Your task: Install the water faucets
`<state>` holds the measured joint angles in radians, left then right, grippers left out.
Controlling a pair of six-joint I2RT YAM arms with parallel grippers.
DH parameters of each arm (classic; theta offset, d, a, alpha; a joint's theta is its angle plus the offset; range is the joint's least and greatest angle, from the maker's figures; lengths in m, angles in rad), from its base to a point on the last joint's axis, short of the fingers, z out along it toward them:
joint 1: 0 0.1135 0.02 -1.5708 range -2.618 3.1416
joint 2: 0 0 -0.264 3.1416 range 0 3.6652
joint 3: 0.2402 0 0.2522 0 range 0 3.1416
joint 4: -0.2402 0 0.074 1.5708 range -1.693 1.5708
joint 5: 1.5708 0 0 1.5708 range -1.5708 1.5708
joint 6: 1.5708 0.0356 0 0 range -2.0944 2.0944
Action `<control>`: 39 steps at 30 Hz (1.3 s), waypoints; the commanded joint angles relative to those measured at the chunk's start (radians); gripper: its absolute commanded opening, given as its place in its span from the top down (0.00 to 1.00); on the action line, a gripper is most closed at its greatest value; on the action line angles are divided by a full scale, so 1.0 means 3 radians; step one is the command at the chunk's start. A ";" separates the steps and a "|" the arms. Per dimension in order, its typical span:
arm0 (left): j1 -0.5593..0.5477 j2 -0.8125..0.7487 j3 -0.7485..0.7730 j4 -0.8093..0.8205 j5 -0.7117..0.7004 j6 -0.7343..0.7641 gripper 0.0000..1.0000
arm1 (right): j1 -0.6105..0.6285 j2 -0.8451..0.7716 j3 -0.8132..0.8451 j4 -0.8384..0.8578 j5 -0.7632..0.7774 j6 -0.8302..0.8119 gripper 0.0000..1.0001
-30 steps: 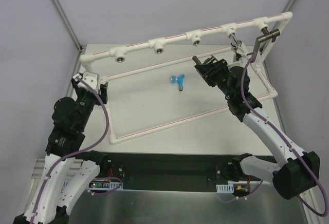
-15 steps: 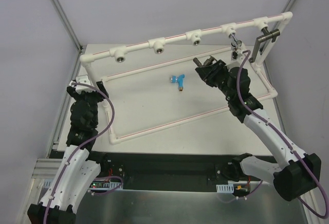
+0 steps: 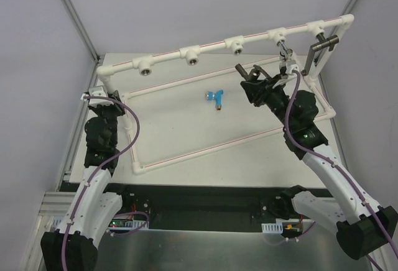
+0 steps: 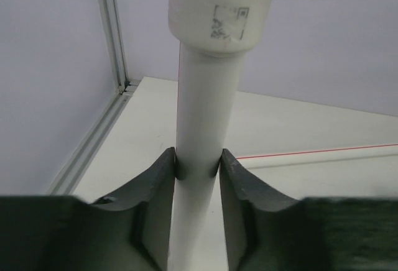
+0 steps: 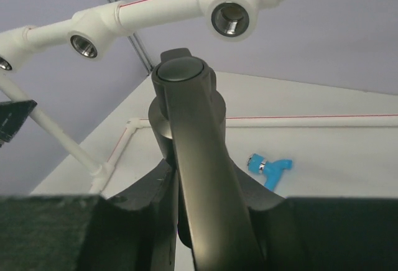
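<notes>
Left fingers (image 4: 155, 190) reached frame post (image 4: 202, 115) | grey faucet (image 5: 193, 159) between right fingers (image 5: 155, 190)

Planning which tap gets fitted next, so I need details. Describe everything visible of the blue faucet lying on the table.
The blue faucet is a small tap, bright blue and plastic-looking, with a shiny metal ring at one end. It lies on its side on the white table, inside the base rectangle of the white pipe frame and apart from its pipes. Only the table touches it.
</notes>
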<state>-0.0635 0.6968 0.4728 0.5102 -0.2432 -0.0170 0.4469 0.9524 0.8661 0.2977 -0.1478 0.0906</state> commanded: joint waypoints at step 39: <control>-0.0248 -0.0124 0.0127 -0.0279 0.0258 -0.0112 1.00 | 0.0597 0.0266 0.0370 0.0398 0.1148 -0.3606 0.98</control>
<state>-0.1184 0.6506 0.4820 0.4297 -0.2459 0.0097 0.6209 1.0111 0.9382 0.3195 0.2390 -1.0042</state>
